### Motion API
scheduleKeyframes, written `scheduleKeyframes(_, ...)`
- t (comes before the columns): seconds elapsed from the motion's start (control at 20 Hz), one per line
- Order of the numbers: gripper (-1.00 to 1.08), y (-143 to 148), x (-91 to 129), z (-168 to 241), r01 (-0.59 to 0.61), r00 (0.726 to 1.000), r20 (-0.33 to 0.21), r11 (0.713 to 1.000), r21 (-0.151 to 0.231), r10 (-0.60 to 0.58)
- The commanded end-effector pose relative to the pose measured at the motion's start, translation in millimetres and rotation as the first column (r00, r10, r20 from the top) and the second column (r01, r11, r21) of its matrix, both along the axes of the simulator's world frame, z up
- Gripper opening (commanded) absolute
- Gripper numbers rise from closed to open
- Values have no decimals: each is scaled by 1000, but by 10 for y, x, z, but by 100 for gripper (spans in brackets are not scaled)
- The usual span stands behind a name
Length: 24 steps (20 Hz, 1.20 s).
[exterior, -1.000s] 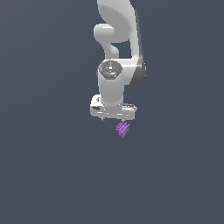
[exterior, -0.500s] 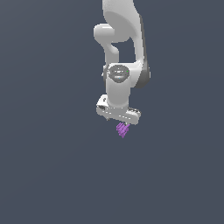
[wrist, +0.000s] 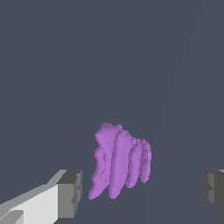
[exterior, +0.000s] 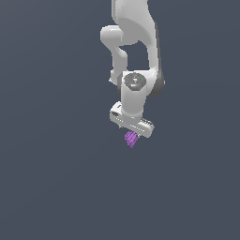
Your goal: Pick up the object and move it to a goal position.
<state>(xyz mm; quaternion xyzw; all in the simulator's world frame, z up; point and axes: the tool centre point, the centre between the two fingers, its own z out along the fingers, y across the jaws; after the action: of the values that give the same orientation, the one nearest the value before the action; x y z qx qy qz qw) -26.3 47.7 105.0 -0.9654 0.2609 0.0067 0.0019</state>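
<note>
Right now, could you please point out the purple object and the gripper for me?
purple object (wrist: pixel 119 164): wrist view, on its ridged middle.
purple object (exterior: pixel 131 139): exterior view, on its body just below the gripper.
gripper (wrist: pixel 140 188): wrist view, midway between the two grey fingertips.

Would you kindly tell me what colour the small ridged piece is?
Bright purple; the ridged piece shows best in the wrist view.

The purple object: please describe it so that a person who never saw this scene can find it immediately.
Find the white robot arm coming down from the top of the exterior view and follow it to the gripper at its lower end. The purple object sits directly under it, between the open fingers. It is the only coloured thing here: tiny, bright purple and ridged.
</note>
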Motion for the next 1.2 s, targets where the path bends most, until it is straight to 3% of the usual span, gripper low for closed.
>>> scheduleKeyframes(0.0, 100, 35, -6, -28, 38, 999, 4, 999, -3, -38)
scheduleKeyframes(0.75, 100, 103, -22, -108, 100, 995, 11, 995, -7, -100)
scheduleKeyframes(1.15, 100, 100, -34, -444, 104, 995, 12, 995, -7, -104)
